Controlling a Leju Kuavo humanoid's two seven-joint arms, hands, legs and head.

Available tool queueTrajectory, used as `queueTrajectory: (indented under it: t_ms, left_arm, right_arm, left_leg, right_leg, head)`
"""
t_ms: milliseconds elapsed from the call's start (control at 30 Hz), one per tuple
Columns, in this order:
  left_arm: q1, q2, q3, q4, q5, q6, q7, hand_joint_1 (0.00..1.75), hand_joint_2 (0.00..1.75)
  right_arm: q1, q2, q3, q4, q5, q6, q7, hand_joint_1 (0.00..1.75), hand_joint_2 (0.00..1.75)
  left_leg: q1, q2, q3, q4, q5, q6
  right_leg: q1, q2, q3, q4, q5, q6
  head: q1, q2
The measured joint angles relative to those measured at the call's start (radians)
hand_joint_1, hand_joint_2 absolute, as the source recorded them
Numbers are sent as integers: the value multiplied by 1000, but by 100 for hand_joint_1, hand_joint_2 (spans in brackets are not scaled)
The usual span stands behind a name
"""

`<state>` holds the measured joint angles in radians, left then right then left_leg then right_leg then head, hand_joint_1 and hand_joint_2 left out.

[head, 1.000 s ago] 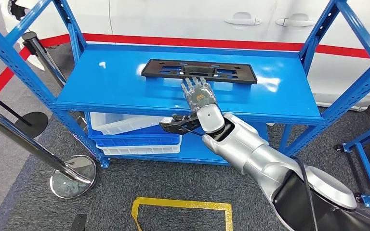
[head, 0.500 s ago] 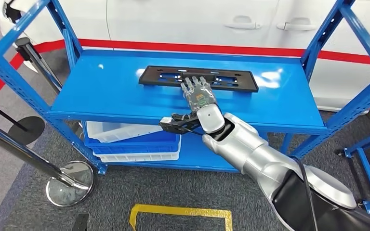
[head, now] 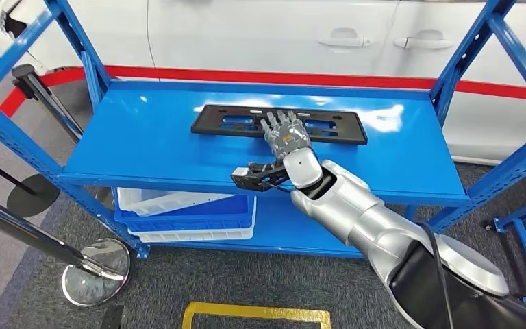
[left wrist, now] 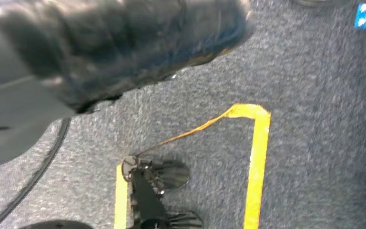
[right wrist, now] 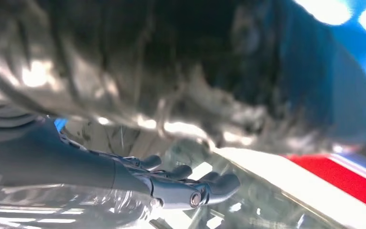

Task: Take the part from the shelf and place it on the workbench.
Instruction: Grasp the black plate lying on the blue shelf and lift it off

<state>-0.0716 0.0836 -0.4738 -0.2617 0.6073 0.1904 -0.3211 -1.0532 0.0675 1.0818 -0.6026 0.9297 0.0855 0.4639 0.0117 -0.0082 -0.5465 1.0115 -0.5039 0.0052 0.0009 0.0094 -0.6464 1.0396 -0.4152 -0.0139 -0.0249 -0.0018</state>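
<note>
Looking forward and down from the head, you see the blue shelf (head: 144,137) fill most of the picture, with the white car body (head: 260,34) and a red barrier belt behind it. Against the picture half a second back, the whole scene has slid: the shelf top sits lower and a little further left, and more of the car shows above it, so you should read this as the camera moving, not the shelf.

Your right arm (head: 370,219) reaches up from the lower right across the shelf's front edge. The part (head: 233,123), a flat black plate with cut-outs, lies flat on the top shelf toward the back, long side parallel to the front edge. The right hand (head: 285,133) lies palm-down with its fingers stretched out and slightly apart, the fingertips (head: 277,120) over the part, well past its near edge; it holds nothing. A second ago those fingertips were at the plate's near edge; half a second ago they were past it; now they reach further across the plate. You cannot tell whether they press on the plate or hover just above it. The right wrist view shows the fingers (right wrist: 190,186) extended, but it is too blurred to settle the contact.

Below the top shelf, stacked white and blue bins (head: 185,212) rest on the lower level. Yellow floor tape (head: 257,314) marks the carpet.
</note>
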Motion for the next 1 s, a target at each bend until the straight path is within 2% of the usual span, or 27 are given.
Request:
queueTrajectory:
  t_ms: [67,100,133,200,233,267,300,333,367,400,433,500,567,600,633,700,733,767,800,867,900,933,1000]
  left_arm:
    - [1,-1,0,0,0,0,0,0,0]
    - [0,-1,0,0,0,0,0,0,0]
    - [0,-2,-1,0,0,0,0,0,0]
    - [-1,-1,-1,0,1,0,0,0,0]
    - [0,0,-2,0,2,2,1,0,0]
    - [2,0,-2,0,3,4,2,0,0]
    - [3,0,-2,0,5,7,3,0,0]
    - [3,0,-2,0,6,11,3,0,0]
    - [2,1,-2,0,9,14,4,0,0]
    - [1,1,-2,1,11,16,5,0,0]
    - [0,2,-3,1,13,18,5,0,0]
    - [-2,3,-5,1,17,20,6,0,0]
    - [1,4,-6,1,22,21,7,0,0]
    - [2,4,-7,1,23,21,7,0,0]
    - [2,4,-7,2,24,20,8,0,0]
    - [-1,4,-8,2,29,18,7,0,0]
    - [-1,4,-8,2,32,18,6,0,0]
    - [-1,4,-8,2,36,18,5,0,0]
    - [-1,4,-8,2,38,19,4,0,0]
    - [0,4,-9,2,42,26,1,0,0]
    - [-1,4,-9,2,43,33,0,0,0]
    - [-2,4,-9,2,44,40,-2,0,0]
    - [-4,4,-9,2,48,51,-6,0,0]
  right_arm:
    - [0,-1,-1,0,0,1,0,0,0]
    - [-1,-1,-1,0,0,0,0,0,0]
    - [-2,-1,-2,0,0,1,0,0,0]
    - [-1,-1,-2,0,-1,8,-2,0,0]
    - [1,-1,-2,1,-3,16,-3,0,0]
    - [3,-2,-2,1,-6,27,-4,0,0]
    - [5,-1,-2,2,-10,40,-4,0,0]
    - [6,-1,-2,2,-14,53,-4,0,0]
    - [6,-1,-2,3,-18,65,-4,0,0]
    - [5,-1,-2,3,-23,76,-4,0,0]
    - [5,-1,-2,4,-26,85,-4,0,0]
    - [6,0,-2,5,-33,96,-4,0,0]
    - [7,-1,-2,4,-37,101,-2,0,0]
    - [7,-1,-2,4,-38,106,-1,0,44]
    - [7,-2,-2,4,-39,114,0,0,87]
    - [10,-3,-2,4,-46,140,0,0,175]
    - [14,-4,-2,5,-51,157,-1,0,175]
    - [18,-4,-2,6,-56,172,-2,0,175]
    - [21,-4,-2,7,-62,186,-3,0,175]
    - [22,-5,-2,8,-74,211,-6,0,175]
    - [20,-5,-2,8,-82,223,-8,0,175]
    - [19,-4,-2,9,-88,233,-11,0,175]
    - [19,-4,-2,10,-99,245,-15,0,175]
  left_leg:
    - [2,2,-2,13,-13,-12]
    - [2,3,-16,45,-27,-17]
    - [3,3,-46,99,-47,-21]
    - [4,4,-127,229,-82,-25]
    - [4,4,-160,269,-80,-26]
    - [3,4,-177,273,-58,-24]
    - [3,4,-176,239,-18,-20]
    - [2,4,-160,176,33,-14]
    - [-1,4,-140,117,71,-7]
    - [-4,3,-121,66,96,-1]
    - [-8,3,-108,34,102,5]
    - [-12,2,-98,12,91,10]
    - [-5,3,-87,-4,88,14]
    - [-2,4,-80,-11,87,17]
    - [1,4,-74,-16,86,20]
    - [1,4,-68,-16,81,25]
    - [1,4,-65,-15,78,26]
    - [2,3,-62,-14,75,26]
    - [3,3,-58,-11,70,25]
    - [5,2,-53,-2,59,17]
    - [4,1,-53,5,53,12]
    - [3,1,-56,9,49,7]
    - [2,1,-60,11,49,-3]
  right_leg:
    - [-4,1,10,-7,-5,-9]
    - [-6,1,18,-12,-8,-14]
    - [-7,1,26,-14,-11,-19]
    - [-4,0,37,-15,-21,-25]
    - [-3,1,44,-14,-27,-26]
    - [-1,2,51,-13,-33,-27]
    - [1,2,60,-12,-40,-27]
    - [2,3,70,-11,-48,-26]
    - [5,4,78,-11,-55,-24]
    - [6,4,83,-12,-60,-21]
    - [7,4,83,-12,-63,-18]
    - [6,5,78,-15,-63,-10]
    - [7,4,76,-9,-72,1]
    - [8,3,67,14,-87,6]
    - [6,2,46,59,-109,11]
    - [0,1,-26,192,-157,19]
    - [-3,1,-60,244,-167,21]
    - [-7,1,-79,263,-157,24]
    - [-10,1,-80,243,-127,25]
    - [-14,0,-38,124,-48,26]
    - [-14,0,-13,65,-24,25]
    - [-13,1,3,27,-14,22]
    - [-8,3,11,5,-18,14]
  head:
    - [0,0]
    - [-1,0]
    - [-2,0]
    - [-2,0]
    - [-2,0]
    - [-2,0]
    - [-2,0]
    - [-2,0]
    - [-1,0]
    - [0,0]
    - [0,0]
    - [1,0]
    - [2,0]
    - [3,0]
    - [4,0]
    - [5,0]
    - [5,0]
    - [6,0]
    - [6,0]
    - [6,0]
    - [5,0]
    - [5,0]
    - [4,0]
